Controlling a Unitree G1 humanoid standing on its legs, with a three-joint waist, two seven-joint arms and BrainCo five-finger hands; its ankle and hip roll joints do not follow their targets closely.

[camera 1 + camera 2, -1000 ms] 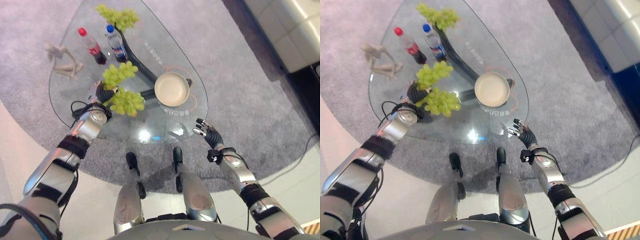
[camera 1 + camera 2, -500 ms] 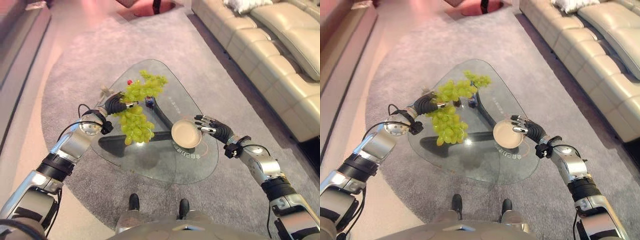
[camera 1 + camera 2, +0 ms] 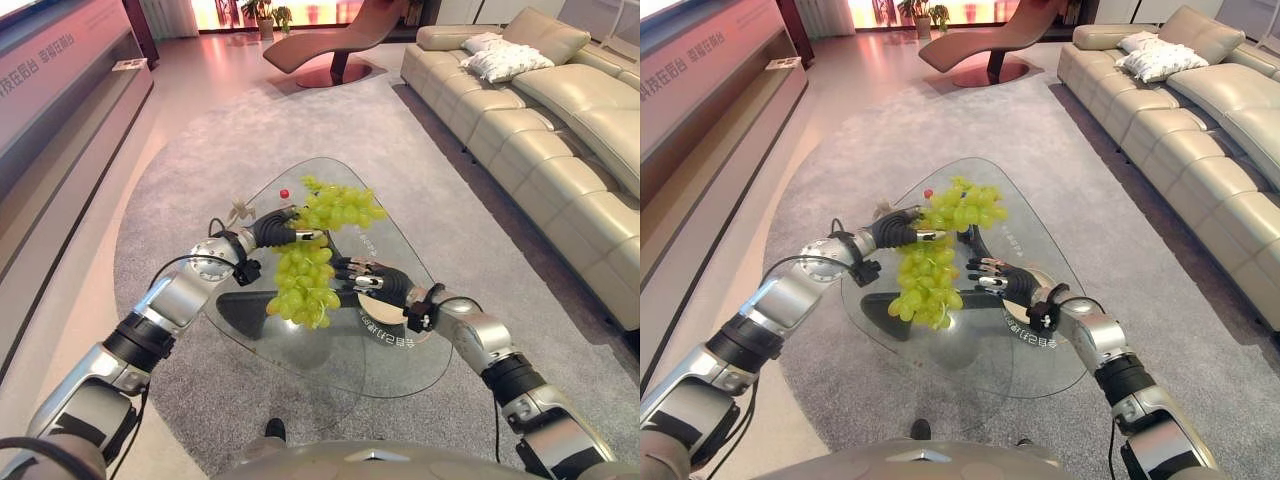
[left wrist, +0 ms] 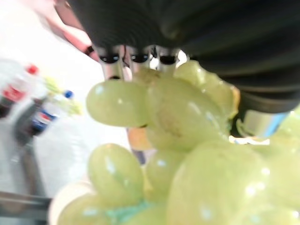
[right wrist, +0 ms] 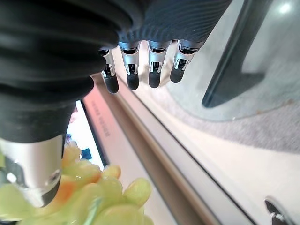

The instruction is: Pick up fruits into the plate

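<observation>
Two bunches of green grapes matter here. I carry one bunch of grapes [image 3: 305, 285] in my left hand [image 3: 270, 228], lifted clear above the glass tabletop [image 3: 330, 345]. My left fingers [image 4: 115, 65] are curled round the top of the bunch, where the stem should be, so the cluster hangs free below and nothing is crushed; in the left wrist view the berries press right against the dark cover. A second bunch [image 3: 345, 205] lies on the far part of the tabletop, just behind the one I hold.

My right hand [image 3: 375, 282] reaches in from the other side, just beside the hanging bunch, its fingers [image 5: 132, 70] straight and relaxed, gripping nothing. I judge it is there to steady or catch the swinging fruit on its way down. The plate [image 3: 385, 313] sits on the tabletop below that hand, mostly hidden by it, but the drop would be long.

A bottle with a red cap [image 3: 284, 194] stands at the far edge of the glass, partly hidden.

Around the tabletop spreads a grey rug [image 3: 200, 160]. A cream sofa [image 3: 560, 140] with cushions runs along my right, a long low wall unit [image 3: 60, 110] along my left, and a curved lounge chair [image 3: 335, 35] stands beyond the rug.
</observation>
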